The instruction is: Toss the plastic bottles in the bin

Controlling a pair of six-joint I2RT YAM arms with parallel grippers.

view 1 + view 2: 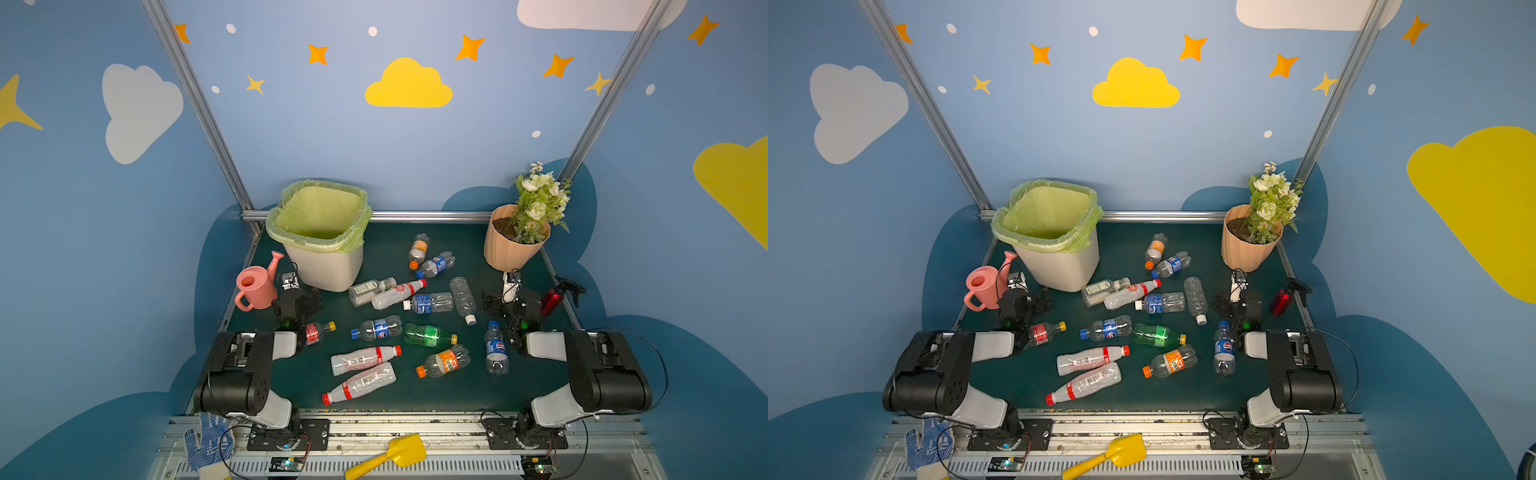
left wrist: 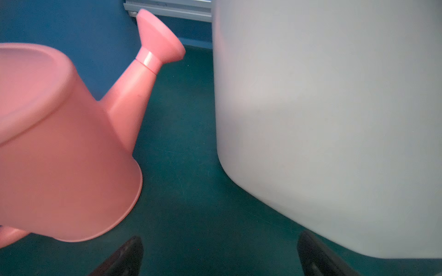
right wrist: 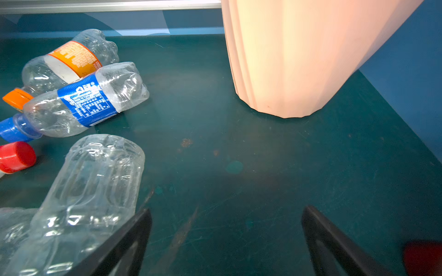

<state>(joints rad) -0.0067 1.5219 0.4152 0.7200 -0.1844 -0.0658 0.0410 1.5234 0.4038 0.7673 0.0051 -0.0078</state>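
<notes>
Your left claw [image 2: 221,249] has its jaws wide apart with nothing between them. It sits low over the desk [image 1: 436,399], in the gap between the pink watering can [image 2: 59,155] and the white wall of the bin [image 2: 334,119]. In both top views that bin, lined with a light-green bag folded over its rim, stands at the back left of the desk. Your right claw [image 3: 227,213] is spread just as wide and holds nothing, facing bare desk in front of the peach flowerpot [image 3: 287,59]. A label-less clear bottle [image 3: 95,191] lies just beside one of its fingers, and you cannot tell whether they touch. The red spray bottle [image 1: 552,300] sits near that arm at the desk's right edge. The plastic bottles [image 1: 376,328] lie on their sides across the middle of the desk between your two arms. A green bottle [image 1: 428,335] is near the centre, and a red-label bottle [image 1: 318,331] with a yellow cap is partly hidden under the left arm.
</notes>
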